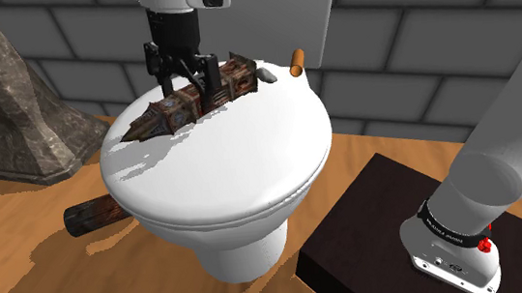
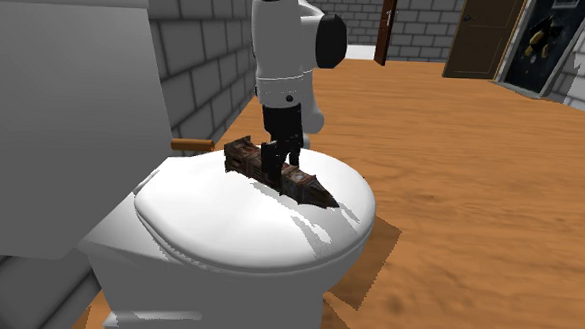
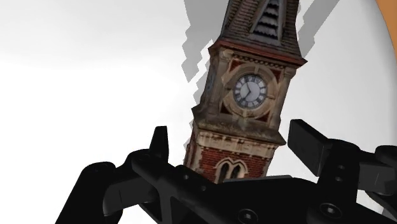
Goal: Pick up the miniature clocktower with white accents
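2 black fingers of the gripper stand apart on either side of the miniature clocktower, open just wider than its brick body. In the wrist view narrow gaps show between the fingers and the brickwork, so nothing is clasped. The clocktower lies on its side on the closed white toilet lid, towards the back of it near the cistern. Its dark pointed spire aims at the shoulder view's left and its base at the shoulder view's right. The fingers straddle it about midway along its length. In the wrist view 1 round clock face with a pale dial sits above red brick with arched windows. An orange cylinder pokes up behind the lid, near the tower's base end. On the wooden floor a rusty brown cylinder lies partly under the toilet bowl. A grey stone pedestal stands by the grey block wall. The arm's dark box stand sits just beside the toilet.
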Controlling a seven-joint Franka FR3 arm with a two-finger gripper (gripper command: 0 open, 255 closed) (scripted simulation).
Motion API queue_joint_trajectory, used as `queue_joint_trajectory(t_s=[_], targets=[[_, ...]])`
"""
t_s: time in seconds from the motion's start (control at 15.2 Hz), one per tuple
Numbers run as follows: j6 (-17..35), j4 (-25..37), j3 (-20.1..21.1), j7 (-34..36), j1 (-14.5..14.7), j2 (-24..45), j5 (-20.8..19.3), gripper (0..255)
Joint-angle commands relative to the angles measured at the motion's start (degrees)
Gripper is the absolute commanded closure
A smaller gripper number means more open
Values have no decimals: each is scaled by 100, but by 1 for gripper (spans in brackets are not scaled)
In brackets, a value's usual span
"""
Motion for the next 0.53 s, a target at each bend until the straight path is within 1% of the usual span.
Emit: queue_joint_trajectory(t_s=[0.0, 0.13, 0.2, 0.46], targets=[[124, -137, -8, -26, -15, -21, 18, 0], [124, -137, -8, -26, -15, -21, 18, 0], [123, -132, -8, -24, -14, -15, 13, 255], [123, -130, -8, -22, -13, -11, 10, 255]])
